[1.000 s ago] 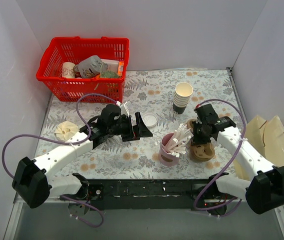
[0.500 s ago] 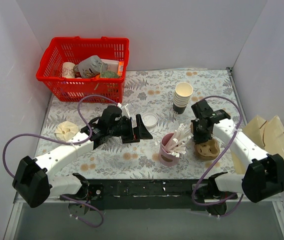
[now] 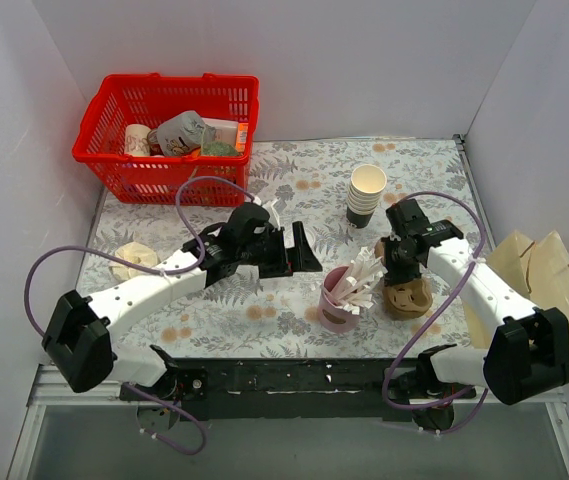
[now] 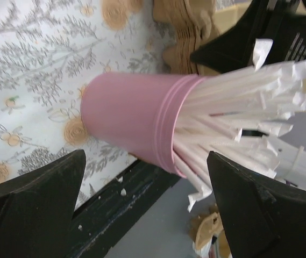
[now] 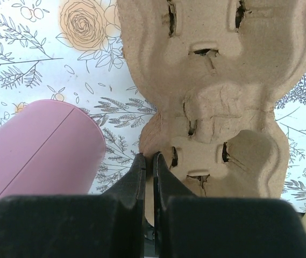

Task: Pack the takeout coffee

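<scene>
Plain white walls close the scene in at the back, left and right. Between them lies a table under a pale cloth printed with grey leaves and orange flowers. A black rail runs along its lower edge. The light is soft and even.

Pink cup: lies sideways across the view, mouth toward the right.
Sticks: white, paper-wrapped, fanning out of the cup's mouth.
Left gripper: jaws spread wide, one black finger at each lower corner, the cup between them and untouched.
Table cover: pale floral print under the cup.
Cardboard tray: brown, at the top edge beyond the cup.
Black shape: top right, possibly the other arm.
Black strip: borders the cover.
</scene>
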Available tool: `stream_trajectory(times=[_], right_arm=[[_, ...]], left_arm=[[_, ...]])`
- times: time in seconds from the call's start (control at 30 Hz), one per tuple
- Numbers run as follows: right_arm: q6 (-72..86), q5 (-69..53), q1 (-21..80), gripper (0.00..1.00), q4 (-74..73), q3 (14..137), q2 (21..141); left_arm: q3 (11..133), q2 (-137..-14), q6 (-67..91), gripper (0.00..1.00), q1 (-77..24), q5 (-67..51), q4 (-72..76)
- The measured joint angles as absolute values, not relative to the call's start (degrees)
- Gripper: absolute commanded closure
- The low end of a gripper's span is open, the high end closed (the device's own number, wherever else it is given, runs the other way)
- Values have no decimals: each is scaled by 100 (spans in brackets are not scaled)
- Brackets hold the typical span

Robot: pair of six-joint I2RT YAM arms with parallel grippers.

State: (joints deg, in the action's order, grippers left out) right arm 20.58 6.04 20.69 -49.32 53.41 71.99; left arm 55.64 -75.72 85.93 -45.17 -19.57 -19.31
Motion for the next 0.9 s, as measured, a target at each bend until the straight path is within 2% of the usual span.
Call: stream_trajectory(times=[0.17,0.33,0.57,0.7,0.77,0.8,0.83,0.9], right_arm=[[2018,537,2069,99,-4856,5234,7131],[1966,408,2069,99,-4720,5109,7085],[1920,276,2069,99,-4611,5043,7087],[1907,263,2069,99,-4611,5041,7087],[1890,259,2064,99,-4611,5041,7087],[1890,259,2064,99,-4611,5043,7087],[1885,261,2064,99,-4611,5043,7087],[1881,259,2064,99,-4611,5043,7087]], left_arm=[[6211,-8036,8357,2,-4515,-1588,-2010],[6576,-8737,7625,4,-4591,-2036,-1968],[6584,-8886,6836,20,-4851,-2231,-2091],[6884,-9098,6580,27,-5022,-1774,-2316],[7389,-9491,6326,41,-5317,-1114,-2637],[7408,-9509,6316,46,-5330,-1085,-2639],[7491,-9581,6274,58,-5393,-945,-2729],[7616,-9690,6230,70,-5513,-703,-2888]])
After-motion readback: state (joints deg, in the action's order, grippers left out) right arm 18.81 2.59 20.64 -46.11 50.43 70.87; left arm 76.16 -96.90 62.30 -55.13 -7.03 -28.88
